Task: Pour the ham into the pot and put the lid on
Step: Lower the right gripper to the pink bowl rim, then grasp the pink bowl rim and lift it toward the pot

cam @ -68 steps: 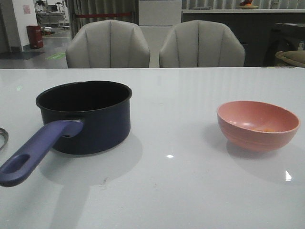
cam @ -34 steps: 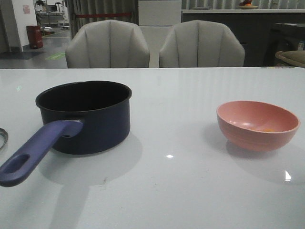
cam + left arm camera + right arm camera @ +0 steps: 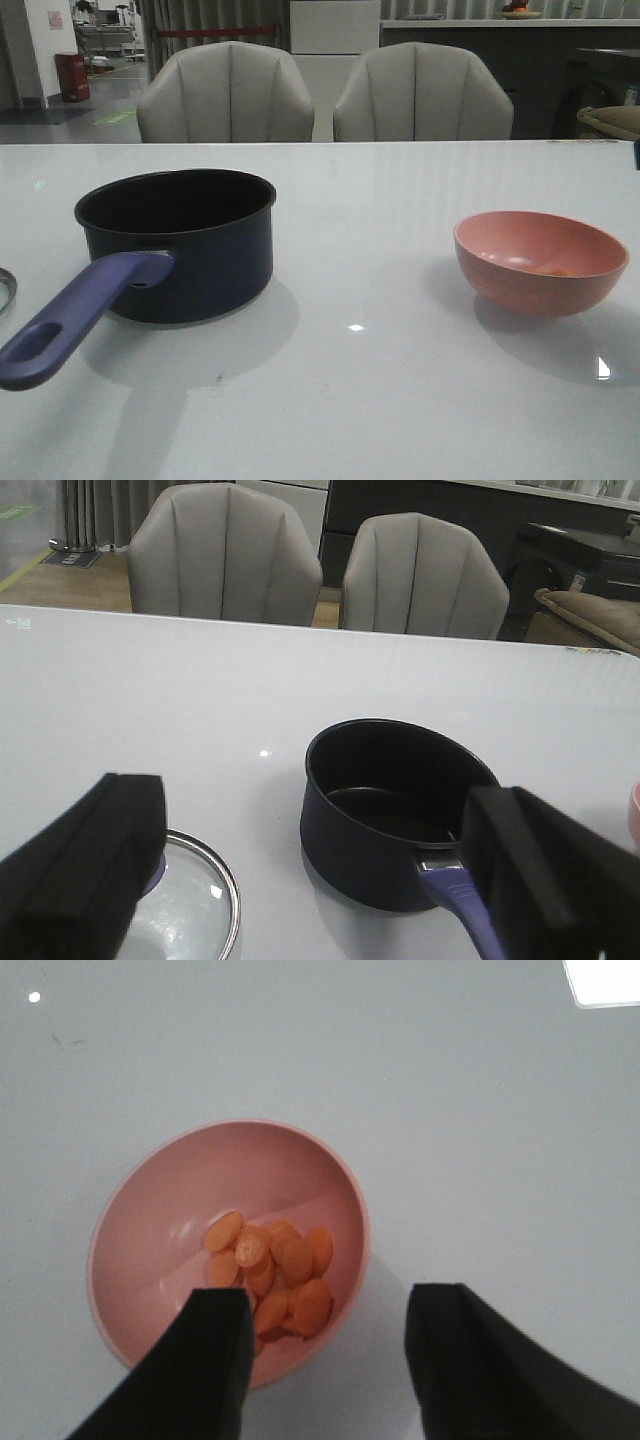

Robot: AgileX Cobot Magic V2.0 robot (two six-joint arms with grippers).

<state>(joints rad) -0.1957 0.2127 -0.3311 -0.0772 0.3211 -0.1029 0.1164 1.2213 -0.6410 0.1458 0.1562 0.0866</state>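
So the pot sits on the left of the table, uncovered, handle pointing toward the near-left. The lid lies flat just left of it. The ham is piled in the pink bowl over on the right. The right gripper hangs above that bowl, jaws apart. The left gripper also has its jaws spread wide, holding nothing.

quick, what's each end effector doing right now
Left end effector: open, holding nothing, on the near side of the lid and pot.
Right end effector: open, empty, over the pink bowl.
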